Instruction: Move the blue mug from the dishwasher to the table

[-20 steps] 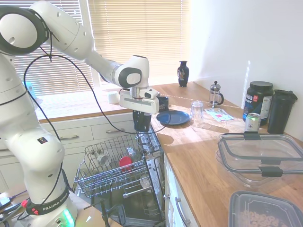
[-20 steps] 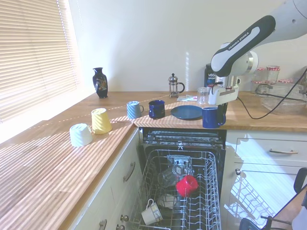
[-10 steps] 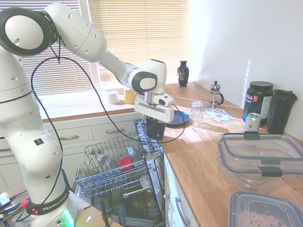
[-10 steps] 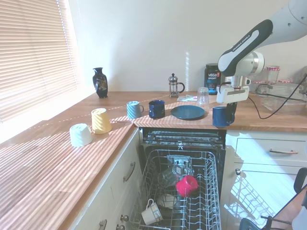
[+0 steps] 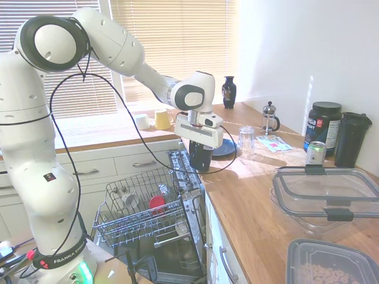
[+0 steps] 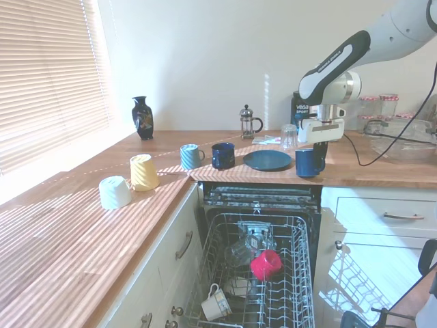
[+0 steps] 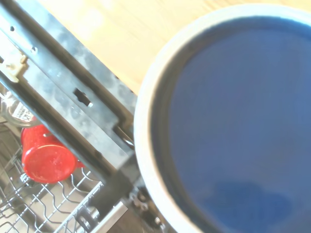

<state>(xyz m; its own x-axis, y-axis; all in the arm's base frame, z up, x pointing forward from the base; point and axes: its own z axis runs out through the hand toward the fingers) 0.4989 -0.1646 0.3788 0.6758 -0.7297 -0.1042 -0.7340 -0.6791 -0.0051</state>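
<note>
My gripper [image 5: 201, 148] is shut on the rim of the blue mug [image 5: 200, 158], a dark navy mug held upright. It hangs at the front edge of the wooden table [image 5: 254, 189], beside the blue plate [image 5: 221, 146]. In the second exterior view the mug [image 6: 307, 164] sits under the gripper [image 6: 318, 152], level with the table [image 6: 68, 232] top; I cannot tell whether it touches. The wrist view is filled by the mug's blue inside [image 7: 233, 126]. Below stands the open dishwasher [image 6: 263, 205] with its pulled-out wire rack [image 5: 142, 207].
The rack holds a red cup [image 6: 265, 264], a white mug [image 6: 215, 303] and glassware. On the table are a printed dark mug [image 6: 223, 155], pale blue mug [image 6: 190, 156], yellow mug [image 6: 141, 171], drinking glass [image 6: 289, 137], French press [image 6: 250, 123], can [image 5: 315, 152] and plastic containers [image 5: 325, 195].
The gripper has moved the blue mug only a little; it is still at the table's front edge beside the blue plate. The grip has stayed shut throughout.
</note>
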